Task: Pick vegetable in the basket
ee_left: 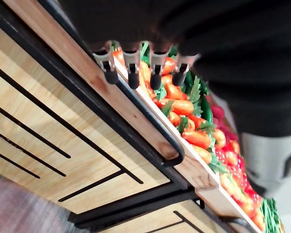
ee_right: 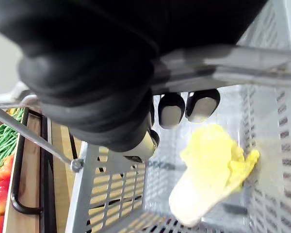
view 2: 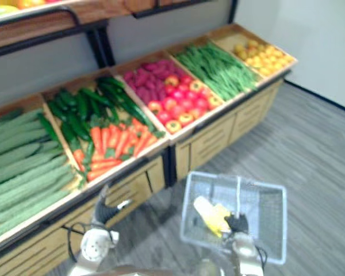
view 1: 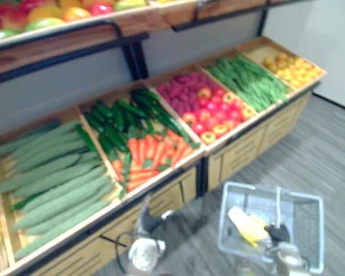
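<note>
1 yellow leafy vegetable lies on the bottom of the grey wire basket. Right hand: fingers curled round the basket's handle, with the basket hanging in front of the wooden produce stand. Left hand: fingers straight in a row, holding nothing, tips at the front edge of the bin of carrots. Dark green cucumbers share that bin. Pale green gourds fill the bin to its left.
</note>
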